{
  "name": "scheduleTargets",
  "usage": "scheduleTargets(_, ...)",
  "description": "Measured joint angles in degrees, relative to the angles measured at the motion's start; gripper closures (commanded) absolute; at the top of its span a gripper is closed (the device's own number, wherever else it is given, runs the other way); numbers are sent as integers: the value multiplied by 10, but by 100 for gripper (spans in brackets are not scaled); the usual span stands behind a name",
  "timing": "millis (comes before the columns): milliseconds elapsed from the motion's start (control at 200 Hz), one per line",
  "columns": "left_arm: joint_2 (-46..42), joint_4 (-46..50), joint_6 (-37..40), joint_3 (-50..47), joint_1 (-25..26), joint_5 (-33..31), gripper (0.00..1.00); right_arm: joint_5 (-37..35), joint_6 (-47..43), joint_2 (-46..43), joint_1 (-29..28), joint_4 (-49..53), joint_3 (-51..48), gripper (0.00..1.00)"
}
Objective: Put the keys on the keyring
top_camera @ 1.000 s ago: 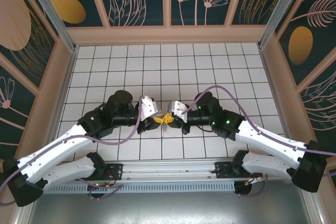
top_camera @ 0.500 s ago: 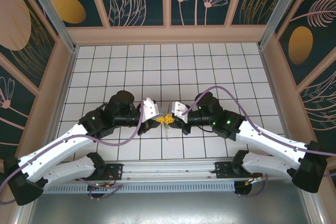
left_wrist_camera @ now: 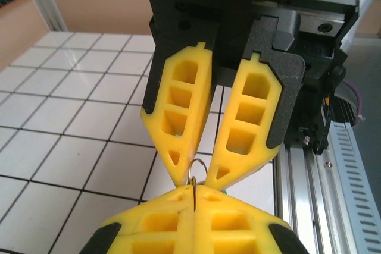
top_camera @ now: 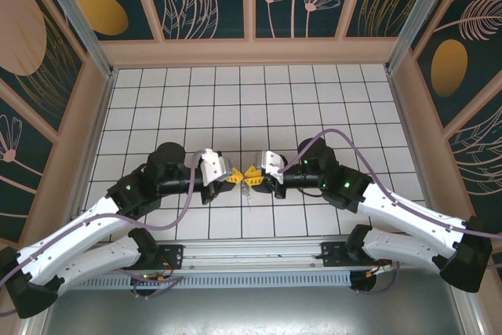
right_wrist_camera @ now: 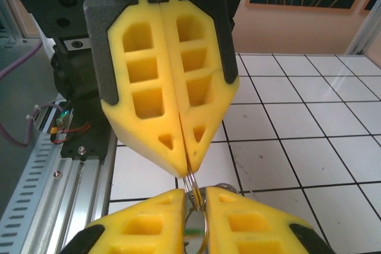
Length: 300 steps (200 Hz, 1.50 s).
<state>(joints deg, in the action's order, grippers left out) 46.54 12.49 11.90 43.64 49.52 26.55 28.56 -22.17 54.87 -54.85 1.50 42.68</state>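
Observation:
Over the white tiled table, my two yellow-fingered grippers meet tip to tip. The keyring [left_wrist_camera: 205, 164] is a thin silvery wire ring, not a tan loop. My left gripper [top_camera: 234, 177] [left_wrist_camera: 193, 191] is shut on the ring's edge, and its closed tips [right_wrist_camera: 186, 171] pinch the wire. The ring's loop [right_wrist_camera: 204, 230] sits in the narrow gap of my right gripper [top_camera: 252, 173] [right_wrist_camera: 195, 197]. A silvery key with a green bit [right_wrist_camera: 193, 233] [left_wrist_camera: 224, 191] is also held there. A thin piece [top_camera: 247, 191] hangs below the tips.
The aluminium rail [top_camera: 251, 255] with both arm bases runs along the near edge. Wooden walls [top_camera: 251, 51] close the back and sides. Purple cables [top_camera: 329, 132] loop over both arms. Open tiles [top_camera: 251, 100] lie behind the grippers.
The left arm has drawn its wrist back slightly to the left. The meeting point of the tips rose slightly. The right arm has hardly moved, and the left gripper has closed while the right has opened slightly.

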Motion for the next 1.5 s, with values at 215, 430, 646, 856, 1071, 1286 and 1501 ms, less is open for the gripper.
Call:
scheduleTargets(215, -18, -49, -21, -13, 0, 9, 100, 4, 0, -1, 0, -7, 0, 81)
scheduleTargets(430, -24, -86, -34, -30, 0, 19, 100, 13, 2, -3, 0, -22, -5, 87)
scheduleTargets(646, -36, -136, -53, -58, 0, 32, 100, 15, 4, -6, 0, -30, -7, 87)
scheduleTargets(856, -38, -165, -67, -68, 0, 35, 100, 15, 5, -10, 0, -36, -7, 84)
scheduleTargets(1071, -45, -188, -75, -68, 0, 37, 100, 15, 16, -30, 0, -47, -10, 78)
scheduleTargets(1286, -45, -191, -75, -68, 0, 35, 100, 10, 25, -44, 0, -47, -10, 67)
scheduleTargets(1501, -45, -191, -75, -68, 0, 34, 100, -1, 32, -56, 0, -47, -10, 64)
